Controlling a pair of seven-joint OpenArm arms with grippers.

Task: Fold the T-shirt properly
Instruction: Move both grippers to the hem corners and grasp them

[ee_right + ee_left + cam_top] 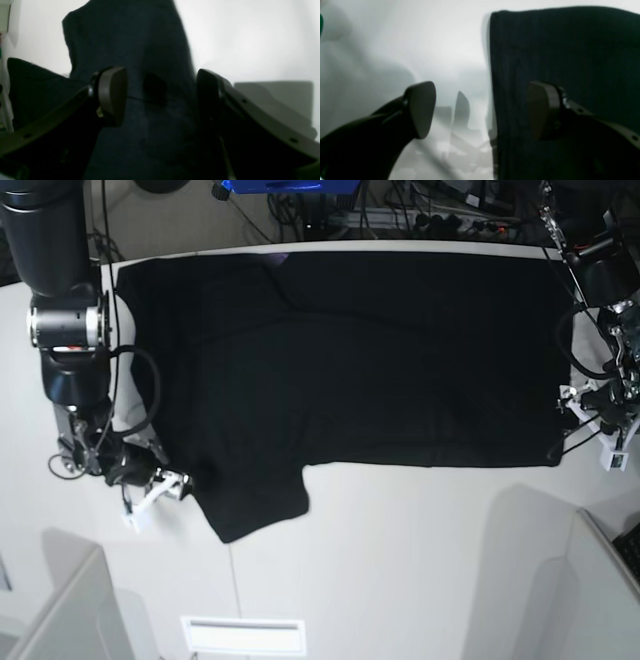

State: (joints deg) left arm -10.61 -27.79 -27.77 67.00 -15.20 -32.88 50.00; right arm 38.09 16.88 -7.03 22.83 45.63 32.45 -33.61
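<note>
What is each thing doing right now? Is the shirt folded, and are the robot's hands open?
T-shirt: spread flat on the table, plain black side up, not folded yet.
Left end effector: open, at the shirt's edge, holding nothing.
Right end effector: open, over the sleeve, holding nothing.
Table: white, with the shirt lying on it.

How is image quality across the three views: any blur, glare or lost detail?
Left wrist: soft focus, black cloth T-shirt edge smeared, grey shadows across the white table. Right wrist: dim, shirt nearly featureless, table washed out. Base: sharp, but the shirt reads as flat black.
</note>
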